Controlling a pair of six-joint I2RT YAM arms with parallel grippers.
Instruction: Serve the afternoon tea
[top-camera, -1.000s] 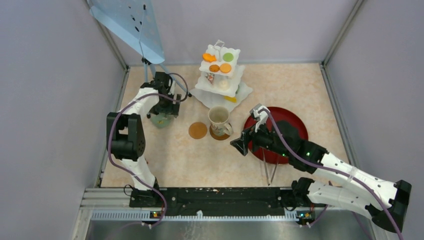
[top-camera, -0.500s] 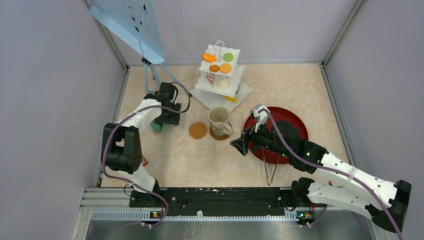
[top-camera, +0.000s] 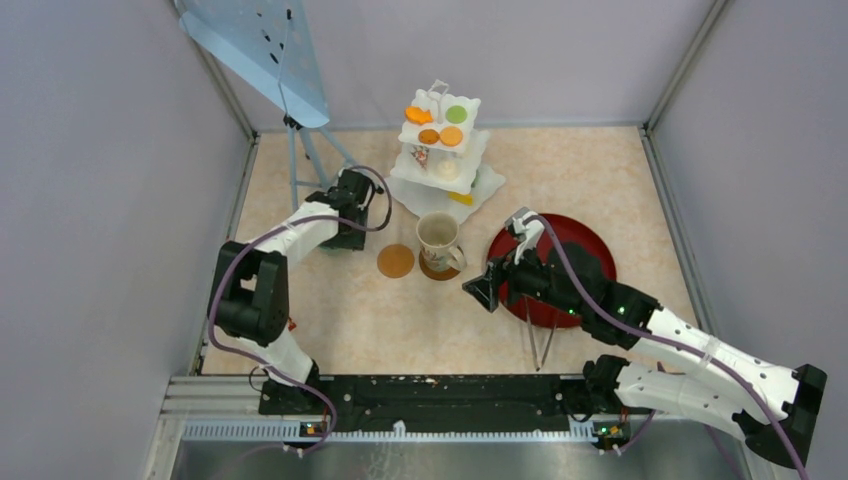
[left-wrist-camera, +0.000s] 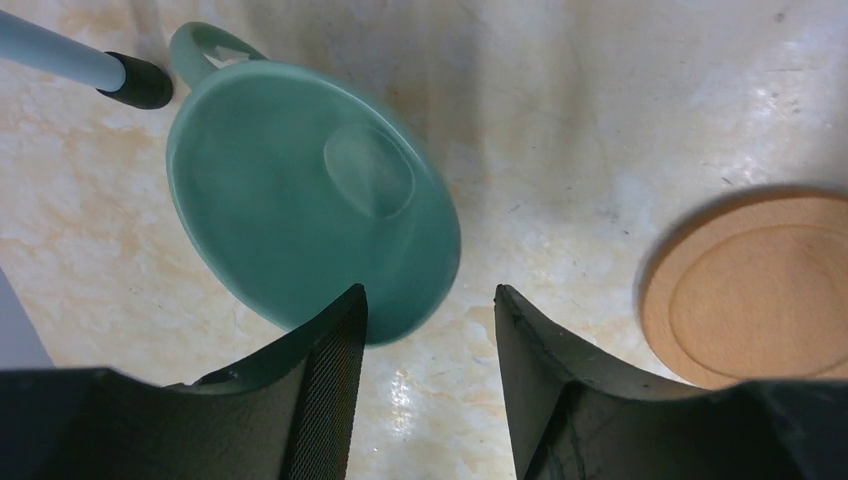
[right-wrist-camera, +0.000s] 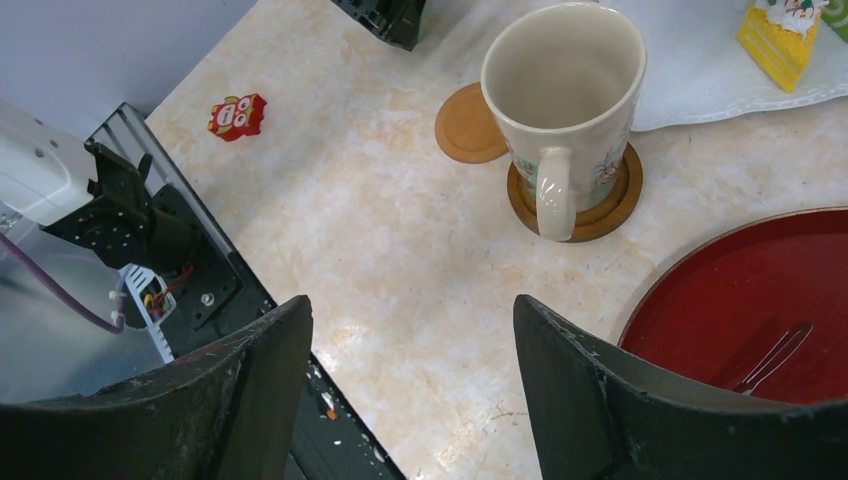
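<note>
In the left wrist view the teal cup stands on the table, seen from above, handle at the upper left. My left gripper hovers at its near rim with the jaws apart. One fingertip overlaps the cup and the other is outside it. From above, the left gripper hides the cup. The cream mug stands on a coaster. My right gripper is open over bare table near the mug. An orange fish, a green round and orange discs sit on the white tiered stand.
An empty wooden coaster lies between cup and mug. The dark-red tray is under the right arm, and metal tongs stick out toward me. A tripod foot stands beside the cup. A yellow wedge lies on the stand's base.
My left gripper has moved right toward the empty coaster and its jaws have narrowed. The teal cup, visible below it earlier, is now covered in the top view. The right arm has barely shifted.
</note>
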